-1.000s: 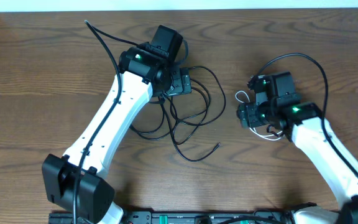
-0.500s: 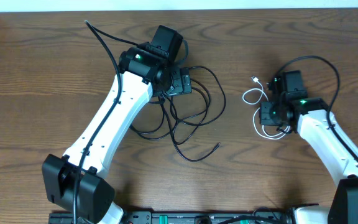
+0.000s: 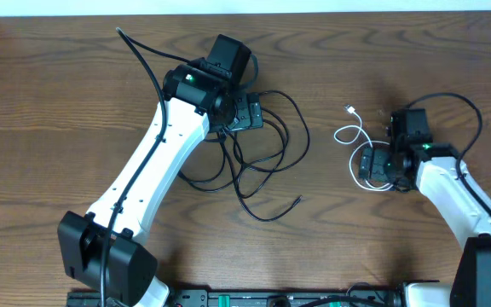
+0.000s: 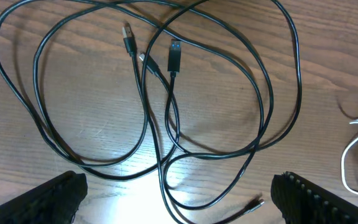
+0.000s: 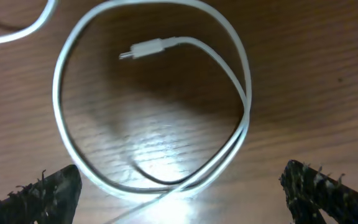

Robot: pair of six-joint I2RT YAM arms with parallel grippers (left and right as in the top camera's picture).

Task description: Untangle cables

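Right gripper [image 3: 372, 167] shifted rightward, jaws spread wide over the loose white cable [image 5: 149, 48] loop. Left gripper [image 4: 179, 202], jaws likewise apart, hovers above tangled black cables [image 4: 173, 55].

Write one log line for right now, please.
left gripper open above black cables | right gripper open above white cable | white cable apart from black ones
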